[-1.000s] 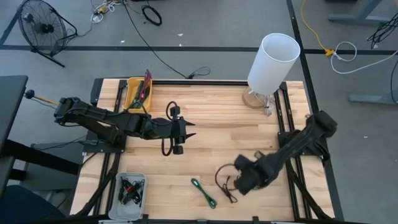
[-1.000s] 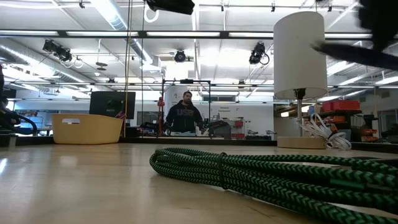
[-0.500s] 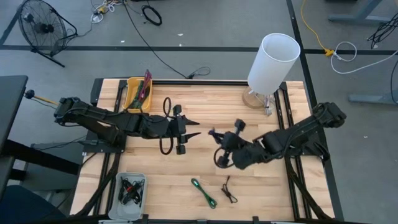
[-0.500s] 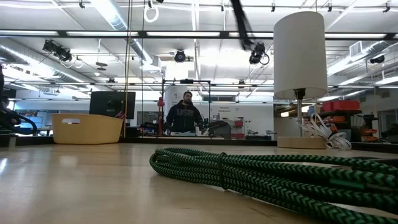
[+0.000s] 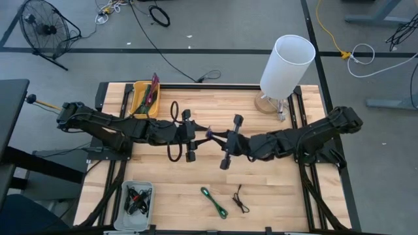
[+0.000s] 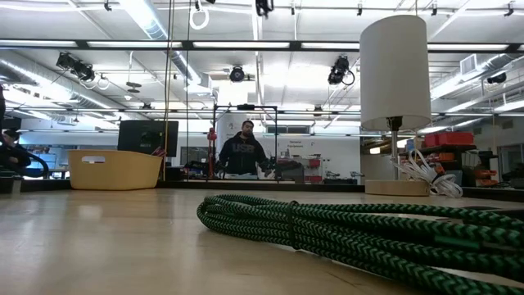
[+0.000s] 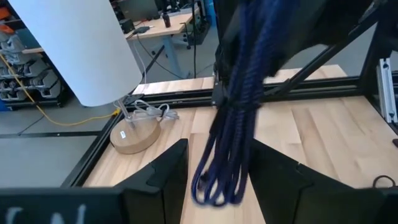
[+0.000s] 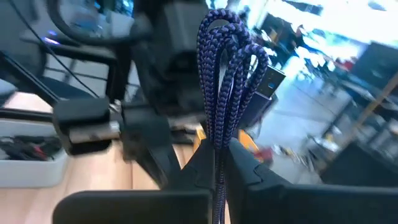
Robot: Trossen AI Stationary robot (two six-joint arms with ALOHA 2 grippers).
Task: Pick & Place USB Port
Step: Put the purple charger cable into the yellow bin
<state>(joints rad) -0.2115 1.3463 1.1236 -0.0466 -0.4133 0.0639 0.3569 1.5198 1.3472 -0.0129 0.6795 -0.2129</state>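
A blue-purple braided USB cable [image 8: 227,74], folded into a bundle with a plug [image 8: 271,82] at its side, is held above the table's middle. My right gripper [image 8: 217,158] is shut on it and points level toward the table's left [image 5: 217,136]. My left gripper [image 7: 217,165] stands open facing it [image 5: 202,134]. The bundle's looped end [image 7: 217,186] lies between the left gripper's fingers; whether it touches them I cannot tell. My right gripper pinches the folded bundle [image 8: 217,134] between its two fingers, several strands together, at the end away from the loops. The fingers come level from the table's right and lie along the bundle. The bundle sticks out past the fingertips, clear of the table.
A green braided cable [image 5: 214,201] and a thin black cable [image 5: 240,198] lie on the near part of the table. A white-shaded lamp [image 5: 286,62] stands at the far right. There is a yellow bin [image 5: 144,98] at the far left and a grey bin [image 5: 137,199] of cables at the near left.
My right gripper has risen from the near right of the table with the blue cable. It has tipped from pointing down to level, rolled, and travelled toward the left gripper. The bundle's looped end now lies between the left fingers. The black cable stays on the table.
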